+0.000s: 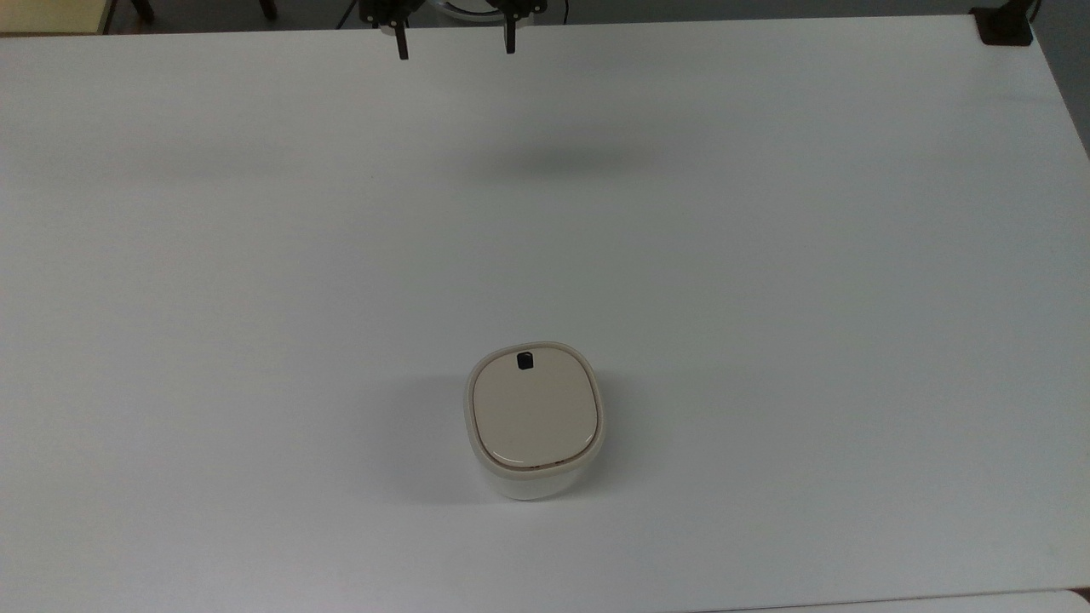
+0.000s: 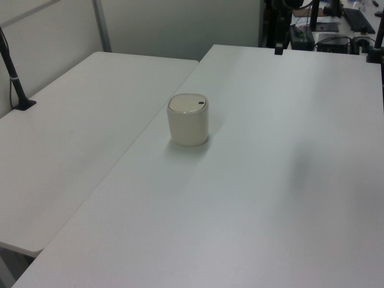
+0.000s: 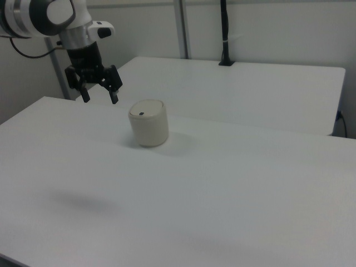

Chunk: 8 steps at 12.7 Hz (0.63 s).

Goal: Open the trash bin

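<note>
Fingers (image 3: 114, 94) are spread apart, holding nothing, hanging over the desk's (image 1: 766, 255) far edge in the top view, well apart from the bin (image 1: 534, 419). Bin sits mid-desk toward the near side, lid (image 1: 533, 409) shut. Looks like the approach step: next it needs to get down onto the black button (image 1: 525, 361). Nothing's in the way; second desk (image 2: 78, 120) alongside.

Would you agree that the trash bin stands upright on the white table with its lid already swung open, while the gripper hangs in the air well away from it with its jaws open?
Not quite: the lid is shut, lying flat on the trash bin, as the top view shows. The rest holds: the bin stands upright on the white table, and the gripper hangs in the air away from it, jaws open.
</note>
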### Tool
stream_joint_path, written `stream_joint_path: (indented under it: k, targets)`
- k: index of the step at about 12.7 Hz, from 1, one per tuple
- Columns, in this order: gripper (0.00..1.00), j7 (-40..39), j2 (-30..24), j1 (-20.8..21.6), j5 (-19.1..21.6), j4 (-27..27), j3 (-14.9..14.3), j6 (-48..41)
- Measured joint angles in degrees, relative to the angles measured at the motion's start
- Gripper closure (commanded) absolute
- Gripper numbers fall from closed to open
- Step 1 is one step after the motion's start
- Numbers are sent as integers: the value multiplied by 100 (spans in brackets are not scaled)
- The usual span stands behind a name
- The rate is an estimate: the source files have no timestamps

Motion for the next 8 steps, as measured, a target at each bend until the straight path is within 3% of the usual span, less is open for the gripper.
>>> stream_joint_path:
  k: [1, 6, 8]
  targets:
    - [12, -173, 16, -3, 0, -10, 0, 0]
    - [89, -219, 404, 2, 5, 10, 0, 466]
    - [100, 393, 706, 22, 14, 17, 2, 1401]
